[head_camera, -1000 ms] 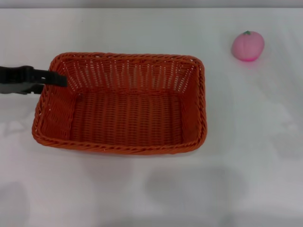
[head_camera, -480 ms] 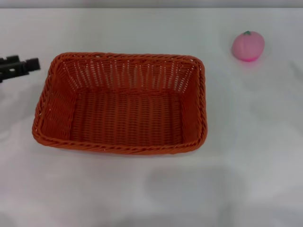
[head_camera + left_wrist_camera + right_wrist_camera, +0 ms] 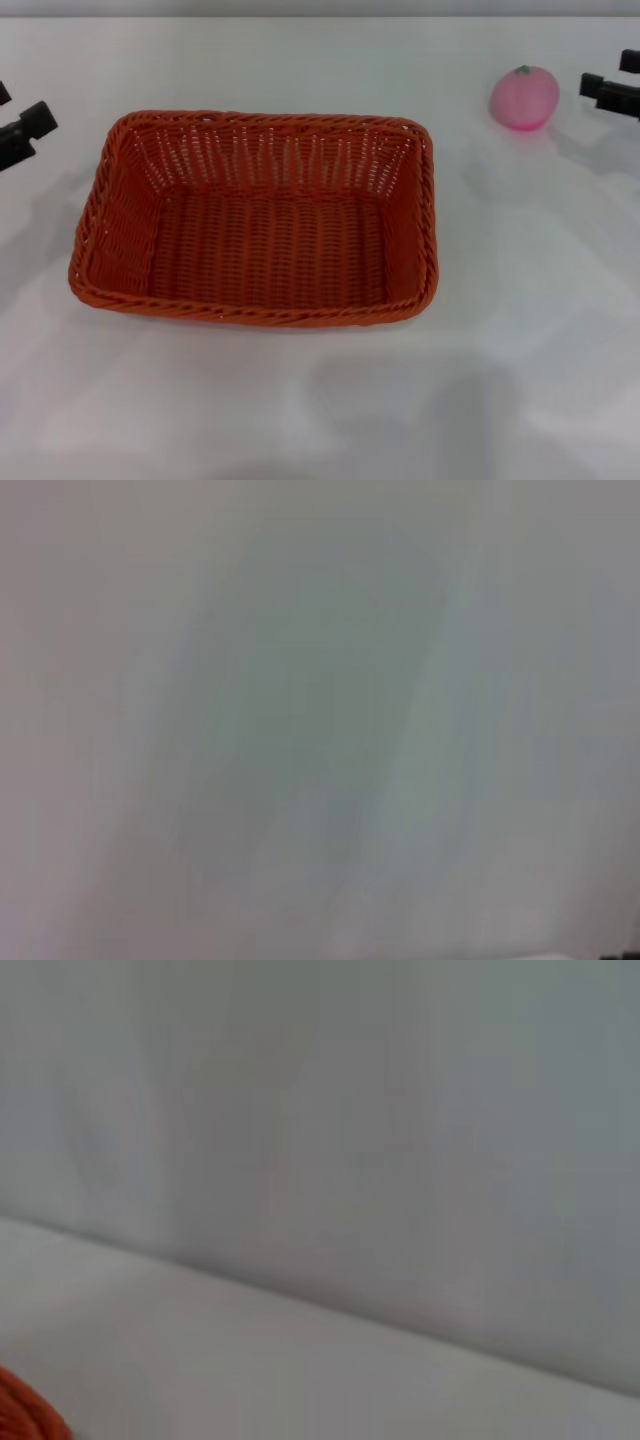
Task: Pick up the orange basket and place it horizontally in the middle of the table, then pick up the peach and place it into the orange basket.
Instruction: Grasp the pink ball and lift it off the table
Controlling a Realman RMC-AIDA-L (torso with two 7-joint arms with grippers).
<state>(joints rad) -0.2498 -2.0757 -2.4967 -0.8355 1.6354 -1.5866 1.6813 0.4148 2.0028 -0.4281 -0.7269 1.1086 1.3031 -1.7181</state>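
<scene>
White table (image 3: 300,400) holds one orange basket (image 3: 255,220), one peach (image 3: 523,97).

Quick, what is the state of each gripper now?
Left gripper: open, holding nothing.
Right gripper: open, holding nothing.

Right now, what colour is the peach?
Pink, with a green spot on top; the head view shows it best.

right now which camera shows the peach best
The head view: the peach sits whole on the table, with the right gripper just beside it. Neither wrist view shows the peach at all.
</scene>
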